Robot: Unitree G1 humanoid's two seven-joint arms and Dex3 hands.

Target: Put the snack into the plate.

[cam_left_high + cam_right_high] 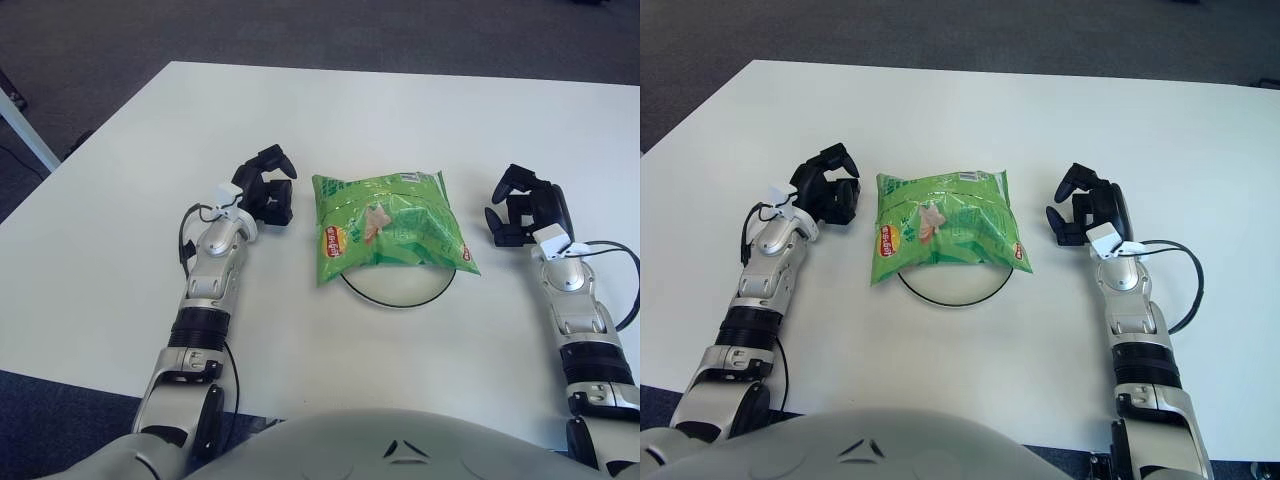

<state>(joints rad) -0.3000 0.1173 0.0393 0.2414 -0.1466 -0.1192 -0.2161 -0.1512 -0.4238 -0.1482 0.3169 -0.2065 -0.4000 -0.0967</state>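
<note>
A green snack bag [390,228] lies flat over a white plate with a dark rim [400,294], covering most of it; only the plate's near part shows. My left hand [265,190] is just left of the bag, fingers spread, holding nothing, a small gap from the bag's edge. My right hand [525,208] is right of the bag, fingers relaxed and empty, clear of the bag's corner.
Everything sits on a white table [400,110] with dark carpet beyond its far and left edges. A black cable [620,290] loops beside my right forearm. A white leg of other furniture [25,130] stands at the far left.
</note>
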